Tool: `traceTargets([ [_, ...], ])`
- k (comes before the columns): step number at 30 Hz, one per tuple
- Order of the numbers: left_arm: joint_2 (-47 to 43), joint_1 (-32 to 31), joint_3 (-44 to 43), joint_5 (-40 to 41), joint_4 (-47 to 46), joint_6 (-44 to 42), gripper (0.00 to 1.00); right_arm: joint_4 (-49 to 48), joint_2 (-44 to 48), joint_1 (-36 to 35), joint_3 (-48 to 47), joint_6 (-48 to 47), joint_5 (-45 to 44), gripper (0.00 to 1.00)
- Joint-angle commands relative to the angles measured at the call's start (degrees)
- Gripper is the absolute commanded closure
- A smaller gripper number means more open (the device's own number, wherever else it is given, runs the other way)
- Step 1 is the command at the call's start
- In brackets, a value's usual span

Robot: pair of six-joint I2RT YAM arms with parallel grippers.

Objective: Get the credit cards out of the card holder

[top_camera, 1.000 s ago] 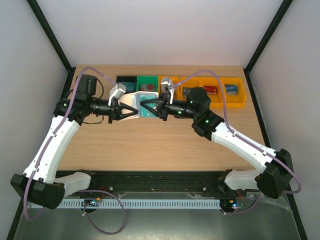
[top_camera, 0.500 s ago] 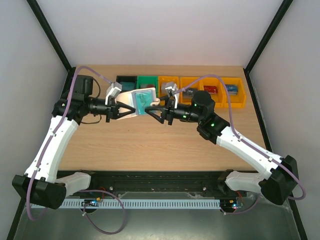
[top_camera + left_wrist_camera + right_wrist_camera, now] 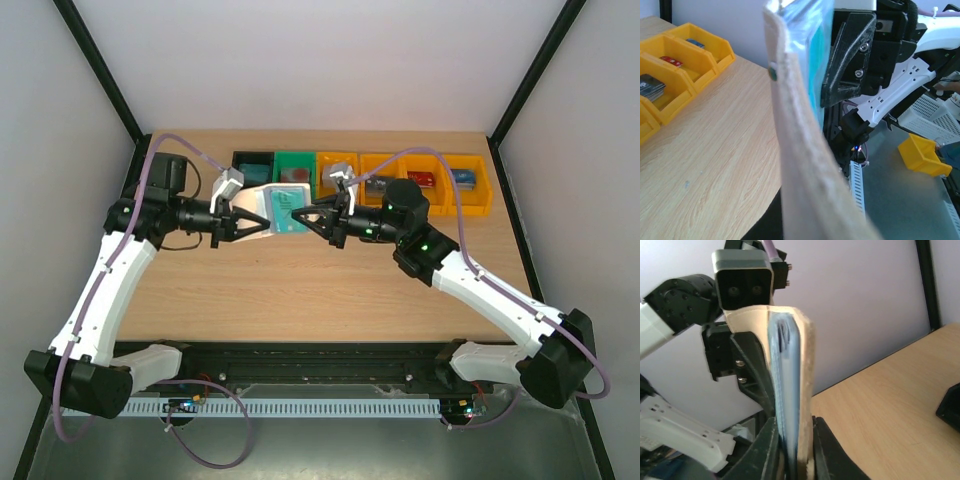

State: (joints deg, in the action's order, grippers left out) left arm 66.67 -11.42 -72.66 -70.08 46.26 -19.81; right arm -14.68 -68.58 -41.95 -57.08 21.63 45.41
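1. card holder (image 3: pixel 272 205) is up in the air over the back part of the table (image 3: pixel 300 290), clear of the wood. From the top camera it lines up just in front of the green bin (image 3: pixel 293 163)
2. I see it face-up from above: white cover towards its left, see-through sleeve towards its right
3. teal card (image 3: pixel 290 208) sits inside that sleeve
4. left gripper (image 3: pixel 258 226): jaws clamped on the holder's left edge. Its wrist camera shows the white cover edge-on running up the frame, a snap stud (image 3: pixel 772 73) on it, blue sleeve and teal behind
5. right gripper (image 3: pixel 300 216): jaws closed onto the holder's right edge. Its wrist camera shows a finger (image 3: pixel 762 455) pressed on each side of the cover-and-sleeve stack
6. the grippers face each other tip to tip, the holder spanning between them
7. along the far edge I have a black bin (image 3: pixel 252 160), the green one, then orange bins (image 3: pixel 440 195)
8. grey card (image 3: pixel 380 183), red card (image 3: pixel 421 180) and blue card (image 3: pixel 462 178) each lie in a separate orange bin, well apart from the holder
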Motion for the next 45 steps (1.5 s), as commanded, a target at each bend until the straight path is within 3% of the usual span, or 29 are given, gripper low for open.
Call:
traceTargets([
  [1,-1.2,0.3,-0.1,-2.0,0.5,-1.7,0.98,-1.5,-0.7,0.2,-1.6,1.0,0.9,0.96],
  [6,-1.4,0.3,0.0,0.2,-1.4,0.9,0.98,-1.9,-0.1,0.1,-1.0,1.9,0.8,0.98],
  [7,-1.4,0.4,0.1,1.4,-2.3,2.2,0.93,-1.8,0.2,0.2,-0.7,2.0,0.2,0.98],
  [12,-1.8,2.0,2.2,10.2,-10.3,12.3,0.45,4.3,0.6,0.4,-1.9,3.0,-9.7,0.98],
  [14,-1.9,2.5,2.7,14.8,-12.3,14.6,0.37,9.6,-0.1,0.6,-3.1,4.5,-18.0,0.98],
  [20,-2.3,2.8,2.2,27.8,-13.7,15.9,0.28,20.7,-3.3,0.7,-6.8,10.6,-40.4,0.98],
  [23,-2.3,2.8,2.0,27.2,-13.8,15.9,0.27,21.1,-3.8,0.7,-6.5,12.0,-44.9,0.98],
  [28,-1.0,1.0,2.4,15.4,-14.9,16.8,0.36,20.5,-6.3,-0.3,-7.7,12.3,-41.6,0.98],
  [35,2.3,-4.6,1.7,10.0,-20.2,23.7,0.36,16.6,-7.6,-3.0,-8.5,9.8,-36.0,0.99],
  [45,3.8,-5.2,4.6,14.0,-27.4,31.0,0.39,6.4,-5.7,-3.2,-5.5,8.6,-20.7,0.98],
])
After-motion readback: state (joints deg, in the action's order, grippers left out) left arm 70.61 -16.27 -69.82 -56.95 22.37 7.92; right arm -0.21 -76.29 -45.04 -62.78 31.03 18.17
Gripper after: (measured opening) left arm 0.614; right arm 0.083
